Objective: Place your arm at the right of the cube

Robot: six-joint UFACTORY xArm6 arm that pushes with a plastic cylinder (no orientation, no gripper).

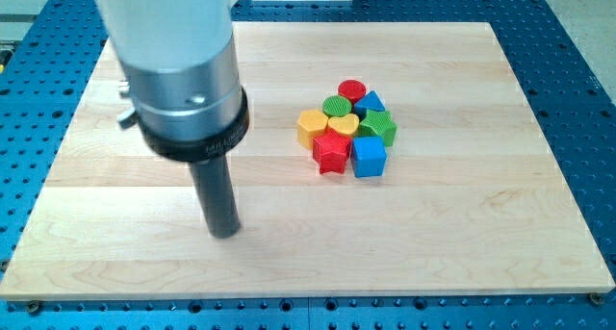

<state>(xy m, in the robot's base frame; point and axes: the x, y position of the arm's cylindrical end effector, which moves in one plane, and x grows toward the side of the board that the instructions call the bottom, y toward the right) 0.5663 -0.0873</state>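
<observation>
A blue cube [369,158] sits at the lower right of a tight cluster of blocks on the wooden board [462,224]. Touching it on the left is a red star-shaped block [332,152]. Above lie a yellow heart [343,126], a yellow block [311,125], a green round block [337,106], a red cylinder [351,89], a blue triangular block [372,103] and a green block [379,128]. My tip [224,232] rests on the board well to the left of and below the cluster, far from the cube.
The arm's wide grey and black body [183,89] hangs over the board's upper left. A blue perforated table [577,41] surrounds the board on all sides.
</observation>
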